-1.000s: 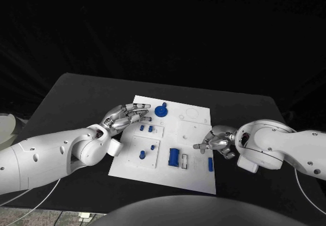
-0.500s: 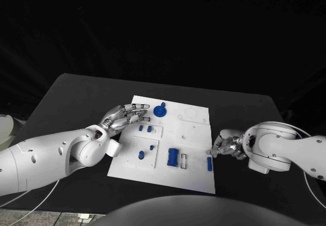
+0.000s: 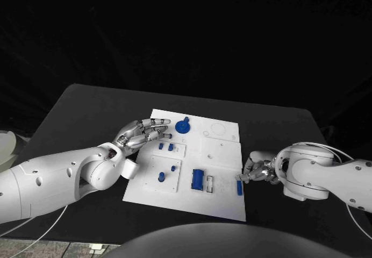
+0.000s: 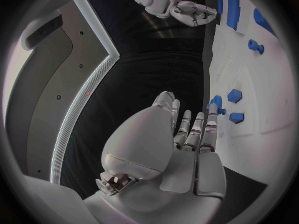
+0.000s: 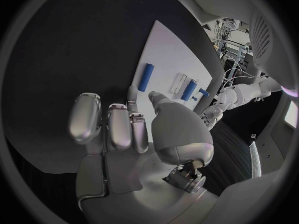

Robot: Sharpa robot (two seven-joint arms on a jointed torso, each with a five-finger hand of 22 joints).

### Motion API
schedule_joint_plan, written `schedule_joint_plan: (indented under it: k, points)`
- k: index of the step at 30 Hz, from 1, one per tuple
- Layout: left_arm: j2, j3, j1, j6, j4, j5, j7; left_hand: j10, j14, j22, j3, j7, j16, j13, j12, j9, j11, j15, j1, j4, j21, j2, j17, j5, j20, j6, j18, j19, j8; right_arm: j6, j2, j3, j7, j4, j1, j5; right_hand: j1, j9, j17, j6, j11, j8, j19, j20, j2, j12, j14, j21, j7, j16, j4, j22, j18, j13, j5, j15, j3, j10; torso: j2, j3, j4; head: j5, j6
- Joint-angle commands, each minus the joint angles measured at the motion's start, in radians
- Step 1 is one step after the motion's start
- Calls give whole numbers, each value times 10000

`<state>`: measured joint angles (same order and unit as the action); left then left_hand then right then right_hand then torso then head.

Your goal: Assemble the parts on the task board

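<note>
The white task board (image 3: 221,153) lies mid-table with blue parts on it: a round knob (image 3: 184,126), two small pieces (image 3: 165,146), two pegs (image 3: 161,176), a block (image 3: 198,179) and a bar (image 3: 240,186) near its right edge. My left hand (image 3: 143,131) hovers at the board's far left edge beside the knob, fingers stretched out, holding nothing. The left wrist view shows the left hand (image 4: 187,134) next to the small pieces (image 4: 234,95). My right hand (image 3: 256,171) sits at the board's right edge just beyond the bar (image 5: 146,77), fingers loosely bent and nothing in them (image 5: 124,129).
Black table (image 3: 93,107) surrounds the board on all sides. Both white forearms lie low over the table on either side of the board. The board (image 5: 174,55) has several empty recesses along its middle and far right.
My right hand has drawn back from over the board's right part to just outside its right edge. The bar stays where it lay. My left hand has not moved.
</note>
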<state>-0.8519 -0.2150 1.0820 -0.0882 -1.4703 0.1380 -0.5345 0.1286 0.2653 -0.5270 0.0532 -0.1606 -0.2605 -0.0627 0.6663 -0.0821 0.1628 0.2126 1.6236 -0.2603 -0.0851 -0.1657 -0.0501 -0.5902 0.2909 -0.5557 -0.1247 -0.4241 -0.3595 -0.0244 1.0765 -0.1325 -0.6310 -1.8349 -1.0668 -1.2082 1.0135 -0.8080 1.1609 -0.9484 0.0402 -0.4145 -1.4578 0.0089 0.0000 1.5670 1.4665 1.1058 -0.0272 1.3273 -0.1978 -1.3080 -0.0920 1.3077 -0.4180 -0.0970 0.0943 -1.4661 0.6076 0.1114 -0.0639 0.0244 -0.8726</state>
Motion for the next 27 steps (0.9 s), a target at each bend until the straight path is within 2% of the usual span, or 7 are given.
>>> schedule_joint_plan:
  k: [1, 11, 16, 19, 23, 27]
  points:
    - [19, 8, -6, 144, -4, -1, -46, 18, -3, 11, -85, -69, -36, -11, 24, 12, 28, 54, 109, 2, -1, 6, -14, -56, -8, 4, 45, -90, 25, -131, -43, -4, -77, 22, 61, -278, -87, -13, -14, -97, 42, -38, -41, -18, -8, 38, 400, 22, -4, 37, -68, -1465, 47, 2630, 53, -77, -19, -1047, 5, 4, 1, -9, 0]
    - [13, 8, -8, 159, 5, -1, -8, 18, -6, 13, -92, -70, -34, -11, 17, 13, 31, 53, 113, 7, -2, 10, -13, -60, -8, 5, 45, -91, 27, -132, -208, -5, -76, 115, 262, -213, -20, 55, -84, 39, 24, 90, -16, -20, -6, 38, 382, -73, -34, -8, -40, -1442, 33, 2630, 83, -67, 3, -1047, 4, 6, 8, -14, 0]
    - [19, 8, -9, 170, 10, -1, 8, 17, -11, 14, -96, -71, -30, -10, 8, 13, 32, 53, 116, 10, -1, 12, -12, -62, -8, 6, 46, -91, 28, -140, -333, -5, -72, 189, 362, -179, 202, 148, -111, 83, 5, 208, -8, -12, -10, 38, 374, -98, -54, -28, 112, -1437, 32, 2630, -224, -55, 110, -1047, 4, 5, 1, 0, 0]
    - [22, 8, -10, 175, 15, -1, 11, 17, -11, 14, -96, -71, -30, -10, 8, 13, 32, 53, 116, 10, -1, 12, -12, -62, -8, 6, 46, -91, 28, -115, -405, -5, -63, 222, 410, -146, 452, 209, -123, 85, 12, 274, -3, -11, -26, 38, 371, -117, -47, -37, 302, -1433, 28, 2630, -624, -58, 249, -1047, -12, 2, -7, -5, 0]
    - [20, 8, -15, 183, 22, -1, 20, 16, -11, 16, -105, -73, -32, -9, 1, 15, 37, 53, 121, 18, -1, 17, -12, -67, -8, 9, 46, -91, 32, -84, -509, -5, -59, 254, 458, -124, 1070, 257, -129, 55, 58, 315, -3, -31, -54, 38, 370, -126, 4, -43, 792, -1433, 24, 2630, -1289, -92, 611, -1047, -4, -3, -5, -10, 0]
    - [28, 9, -22, 191, 31, -1, 23, 15, -13, 18, -112, -75, -30, -8, -3, 16, 40, 54, 125, 23, -1, 19, -12, -70, -8, 12, 47, -91, 34, -66, -589, -5, -64, 305, 489, -117, 1788, 279, -145, 52, 92, 335, -2, -65, -17, 38, 366, -140, 35, -56, 1416, -1432, 22, 2630, -1494, -128, 1242, -1047, -9, 3, -7, -13, 0]
